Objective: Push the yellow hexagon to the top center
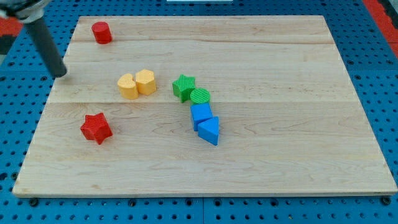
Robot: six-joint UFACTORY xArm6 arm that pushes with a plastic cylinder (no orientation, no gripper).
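My tip (61,75), a bare rod with no claw to open, stood at the bench's (280,174) left edge, the yellow hexagon (145,81) lying well to its right.

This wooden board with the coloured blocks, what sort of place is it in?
Probably a robotics lab bench: a wooden board lies on a blue perforated table, small blocks like the yellow hexagon are scattered on it, and my tip rests at its left edge.

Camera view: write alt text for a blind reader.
My tip rests at the wooden board's left edge, left of two touching yellow blocks, heart and hexagon. Mid-board run a green star, green cylinder, blue cube, blue triangle; red cylinder top left, red star lower left.
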